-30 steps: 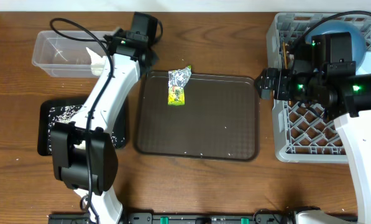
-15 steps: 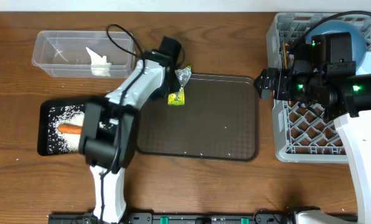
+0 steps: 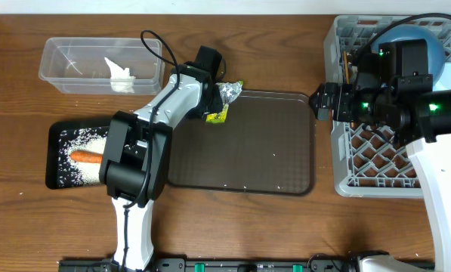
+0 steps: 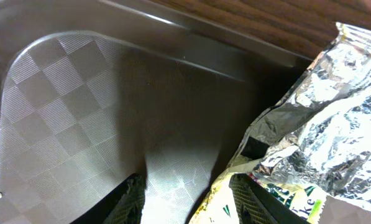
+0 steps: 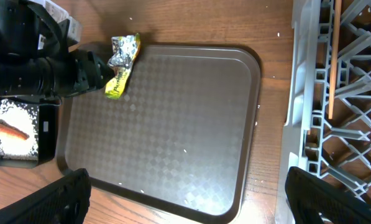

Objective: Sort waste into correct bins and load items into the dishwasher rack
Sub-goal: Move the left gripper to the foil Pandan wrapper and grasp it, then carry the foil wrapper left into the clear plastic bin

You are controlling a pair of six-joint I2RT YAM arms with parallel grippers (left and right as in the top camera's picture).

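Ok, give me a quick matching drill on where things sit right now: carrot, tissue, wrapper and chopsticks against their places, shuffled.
Things:
1. carrot
2. white tissue
3. green-yellow wrapper
4. chopsticks

Places:
A. in the grey rack
B. at a corner of the brown serving tray
C. in the black tray
D. in the clear tub

Pairs: 1-C, 2-D, 3-B, 4-A
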